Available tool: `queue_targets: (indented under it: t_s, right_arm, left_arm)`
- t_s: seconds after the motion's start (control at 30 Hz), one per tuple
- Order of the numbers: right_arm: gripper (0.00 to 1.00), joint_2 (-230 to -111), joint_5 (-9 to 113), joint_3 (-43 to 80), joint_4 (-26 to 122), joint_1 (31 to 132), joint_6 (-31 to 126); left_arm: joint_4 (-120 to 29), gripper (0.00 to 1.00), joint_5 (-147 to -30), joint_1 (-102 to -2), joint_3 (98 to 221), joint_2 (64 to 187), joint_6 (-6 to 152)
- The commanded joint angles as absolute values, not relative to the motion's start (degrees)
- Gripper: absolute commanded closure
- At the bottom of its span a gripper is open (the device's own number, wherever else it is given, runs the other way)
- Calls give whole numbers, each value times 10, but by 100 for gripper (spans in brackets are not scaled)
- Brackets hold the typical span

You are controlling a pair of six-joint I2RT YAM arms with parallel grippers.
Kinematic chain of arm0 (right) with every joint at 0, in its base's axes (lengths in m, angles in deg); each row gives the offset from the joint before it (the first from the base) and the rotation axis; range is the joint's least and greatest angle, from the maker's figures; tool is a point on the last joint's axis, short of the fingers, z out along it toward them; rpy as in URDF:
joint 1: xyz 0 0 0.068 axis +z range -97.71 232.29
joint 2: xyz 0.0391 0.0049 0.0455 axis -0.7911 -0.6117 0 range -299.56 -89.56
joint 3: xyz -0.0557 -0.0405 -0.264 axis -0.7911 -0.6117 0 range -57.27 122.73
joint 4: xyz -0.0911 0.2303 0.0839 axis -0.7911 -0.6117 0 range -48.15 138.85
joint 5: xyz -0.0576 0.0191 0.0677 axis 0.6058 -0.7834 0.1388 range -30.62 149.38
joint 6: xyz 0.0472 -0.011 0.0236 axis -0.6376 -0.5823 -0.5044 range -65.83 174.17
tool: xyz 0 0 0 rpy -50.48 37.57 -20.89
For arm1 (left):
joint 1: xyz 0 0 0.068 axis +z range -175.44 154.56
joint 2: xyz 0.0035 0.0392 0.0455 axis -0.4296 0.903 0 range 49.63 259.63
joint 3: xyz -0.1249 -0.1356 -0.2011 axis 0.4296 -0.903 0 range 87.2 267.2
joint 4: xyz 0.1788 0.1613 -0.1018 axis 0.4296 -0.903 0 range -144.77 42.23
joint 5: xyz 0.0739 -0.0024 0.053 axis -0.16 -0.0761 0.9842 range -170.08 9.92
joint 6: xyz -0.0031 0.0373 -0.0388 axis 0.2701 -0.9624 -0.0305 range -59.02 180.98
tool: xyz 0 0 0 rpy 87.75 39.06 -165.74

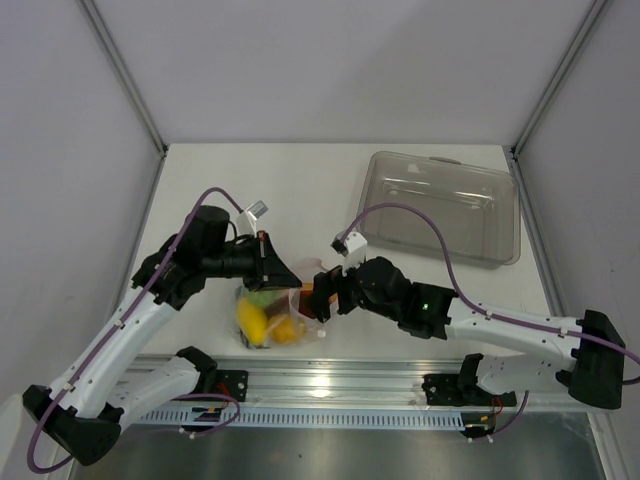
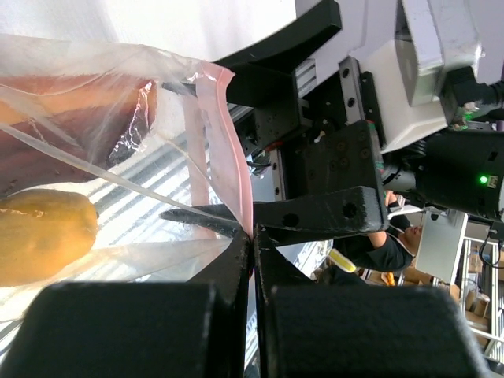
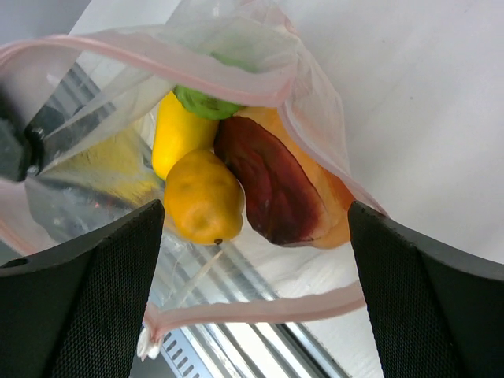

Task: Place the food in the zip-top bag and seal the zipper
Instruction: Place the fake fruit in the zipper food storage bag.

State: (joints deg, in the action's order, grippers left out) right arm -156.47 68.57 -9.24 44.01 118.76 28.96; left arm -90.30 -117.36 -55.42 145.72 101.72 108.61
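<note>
At the near edge of the table (image 1: 300, 190), between the two arms, the bag (image 1: 262, 318) sits with food already inside: a lemon (image 3: 203, 198), a second yellow fruit (image 3: 175, 134), a lime (image 3: 206, 104) and a meat slice (image 3: 272, 183). The thin green vegetable can't be made out. The clear tray (image 1: 445, 205) is well apart at far right and not involved.

Left jaws are closed tight on the zipper (image 2: 228, 157), pinching the middle of one lip and holding that lip up. Right jaws are wide, holding nothing, and face straight into the bag mouth from the opposite side.

The mouth gapes. The far lip arcs over the food, and the near lip crosses the gap of the right jaws (right wrist view shows this best).

Key relation: the zipper's long axis runs from the far corner to the near corner with the white slider, with the left pinch between them. The right arm is the free one and sits at the open mouth.

Judgement: loading looks done and only sealing is left. The next move probably needs both lips gathered between the right jaws before they close and run along the strip. Only the near lip lies in the gap now, with the far lip ahead and higher. Closing here would likely catch one layer, and the slack film could fold.
</note>
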Motion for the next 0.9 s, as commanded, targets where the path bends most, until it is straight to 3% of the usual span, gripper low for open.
queue_targets:
  t_s: [0.0,0.33,0.53,0.87]
  right_arm:
    - [1,-1520,711,-65,409,1194,283]
    - [1,-1409,693,-107,320,1204,277]
    - [13,-1397,642,-124,324,1210,232]
    - [19,-1432,631,-138,364,1229,187]
  left_arm:
    - [-886,100,-1164,-554,1479,1015,1098]
    - [-871,99,-1162,-554,1504,1040,1100]
    - [-869,99,-1163,-554,1514,1056,1099]
    - [-864,99,-1165,-554,1528,1071,1098]
